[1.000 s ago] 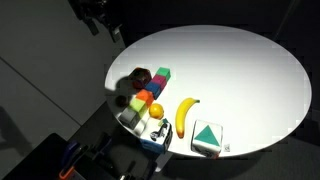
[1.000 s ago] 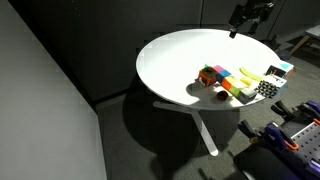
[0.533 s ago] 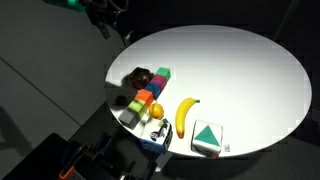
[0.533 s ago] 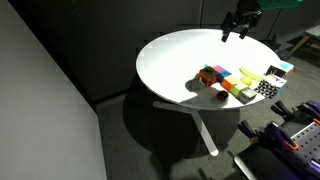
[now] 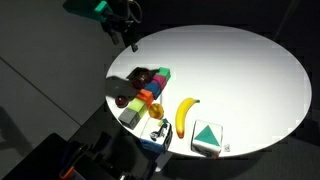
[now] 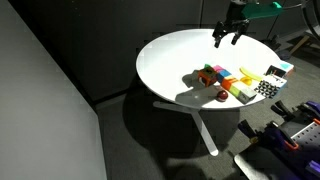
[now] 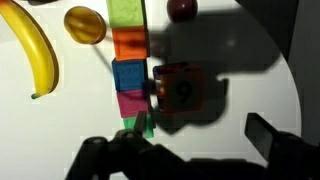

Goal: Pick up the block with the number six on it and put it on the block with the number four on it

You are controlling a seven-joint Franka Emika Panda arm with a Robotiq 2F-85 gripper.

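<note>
The block with the number six lies in shadow on the white table, beside a row of coloured blocks: green, orange, blue, magenta, green. Its orange face shows a dark "6". In both exterior views it is the reddish-brown cube at the end of the cluster. I cannot read a "4" on any block. My gripper is open and empty. It hangs above the table, apart from the blocks.
A banana, an orange ball and a dark red ball lie by the blocks. A white box with a green triangle sits near the table edge. The round white table drops off all around.
The gripper has moved from beyond the table's rim in over the tabletop, toward the block cluster. Its shadow now falls on the blocks. No object moved.
</note>
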